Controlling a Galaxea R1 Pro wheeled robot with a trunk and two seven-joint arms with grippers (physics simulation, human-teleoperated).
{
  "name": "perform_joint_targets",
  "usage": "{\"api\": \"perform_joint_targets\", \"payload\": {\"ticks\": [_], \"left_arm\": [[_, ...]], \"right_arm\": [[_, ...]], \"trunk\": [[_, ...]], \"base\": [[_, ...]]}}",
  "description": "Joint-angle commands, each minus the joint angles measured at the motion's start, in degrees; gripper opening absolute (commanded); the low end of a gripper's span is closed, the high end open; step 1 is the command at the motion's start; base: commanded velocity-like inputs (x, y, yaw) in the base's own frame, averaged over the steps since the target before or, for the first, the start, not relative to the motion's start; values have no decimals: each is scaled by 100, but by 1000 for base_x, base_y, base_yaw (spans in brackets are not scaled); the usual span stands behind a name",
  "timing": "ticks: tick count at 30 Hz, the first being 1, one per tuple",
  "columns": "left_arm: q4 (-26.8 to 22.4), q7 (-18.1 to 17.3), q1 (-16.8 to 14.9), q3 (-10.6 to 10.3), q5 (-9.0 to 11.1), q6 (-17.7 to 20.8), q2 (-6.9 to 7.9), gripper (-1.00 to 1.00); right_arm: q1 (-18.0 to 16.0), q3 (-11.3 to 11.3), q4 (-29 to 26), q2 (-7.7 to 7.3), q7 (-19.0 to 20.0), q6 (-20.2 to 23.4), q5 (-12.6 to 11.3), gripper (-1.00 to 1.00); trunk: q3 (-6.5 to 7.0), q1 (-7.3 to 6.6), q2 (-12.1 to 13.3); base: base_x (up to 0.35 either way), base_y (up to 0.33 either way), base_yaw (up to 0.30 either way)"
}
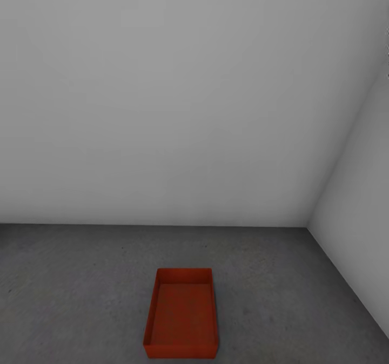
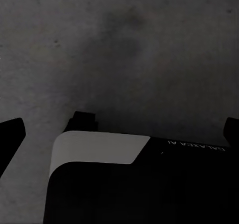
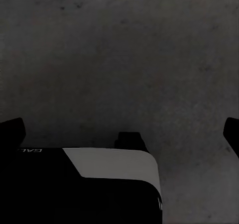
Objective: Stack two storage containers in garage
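**Presently in the garage: one container on the floor, both pincers released**

Item 1. Storage container: red-orange, rectangular, open-topped, walls slightly tapered. It sits upright and empty on the floor, low and central in the head view, well apart from both walls. A strip of the same red-orange shows at the edge of each wrist view.

Item 2. Floor: dark grey, mottled concrete.

Item 3. Back wall and right-hand wall: plain white-grey, meeting in a corner beyond the container to the right.

Item 4. Left pincer: dark fingers set wide apart at the frame's two sides, nothing between them, bare floor beneath.

Item 5. Right pincer: likewise spread and unladen above the floor.
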Motion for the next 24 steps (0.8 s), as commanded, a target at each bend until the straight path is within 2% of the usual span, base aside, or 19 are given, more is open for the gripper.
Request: {"api": "perform_joint_targets", "payload": {"ticks": [1, 24], "left_arm": [[-2, 9, -3, -2, 46, 22, 1, 100], [-6, 6, -2, -2, 43, 14, 93, 100]], "right_arm": [[-6, 48, 18, 5, -4, -31, -53, 100], [-6, 55, 18, -37, 3, -29, -45, 100]], "trunk": [[4, 0, -3], [208, 0, -3]], "base": [[0, 0, 0], [0, 0, 0]]}}
